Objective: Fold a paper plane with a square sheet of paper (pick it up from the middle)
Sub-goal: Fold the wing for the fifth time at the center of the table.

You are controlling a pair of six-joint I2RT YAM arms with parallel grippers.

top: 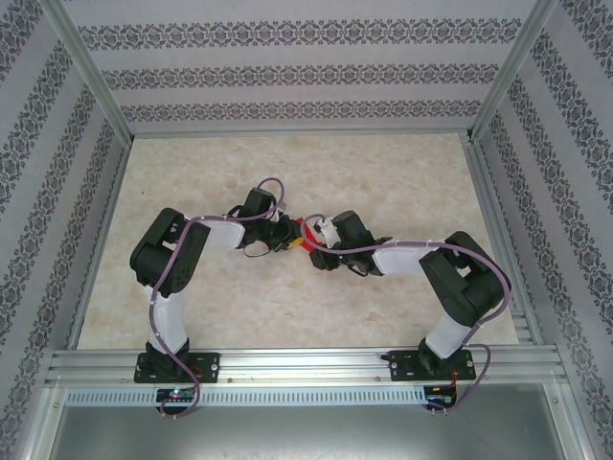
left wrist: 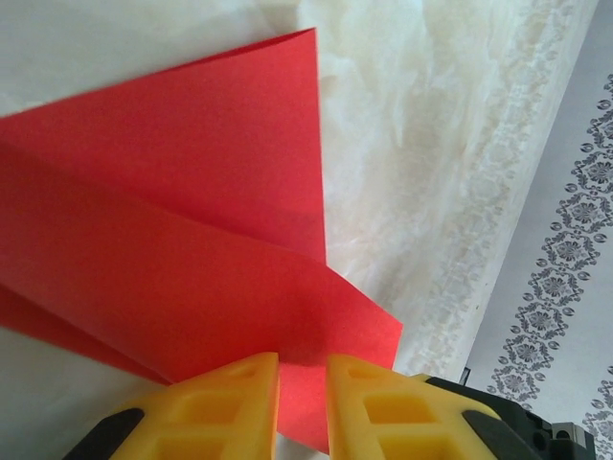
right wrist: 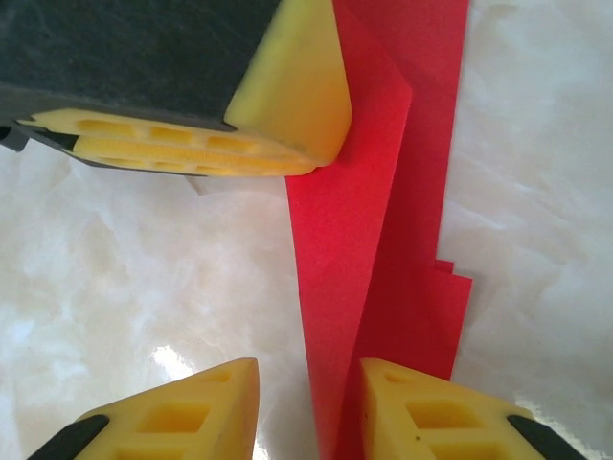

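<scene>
Left gripper (left wrist: pixel 302 364), yellow-fingered, was pinched shut on the bright red folded paper sheet (left wrist: pixel 192 249); one edge of the sheet ran down into the narrow slot between its jaws. Right gripper (right wrist: pixel 308 374) stood part-open astride another end of the same sheet. Bare table showed between the paper and one finger. The other finger was just beside the paper or touching it; could not tell which. The sheet sat mid-table between the two wrists and lay on the pale marbled tabletop (top: pixel 383 182). It carried at least two overlapping diagonal flaps with sharp creases. Judgement: task was mid-fold, with corner flaps made and no narrow dart shape yet, and the sheet held by one gripper while the other lined up. Next move probably calls for the right jaws to close squarely on the layered edge without skewing the flaps, so a crease can be set or the grip passed over. Hard to make out: the overhead view gave only a red sliver between the grippers; the left wrist view cut the sheet off at its left border; layer count, the pointed end and any centre crease were not readable.
</scene>
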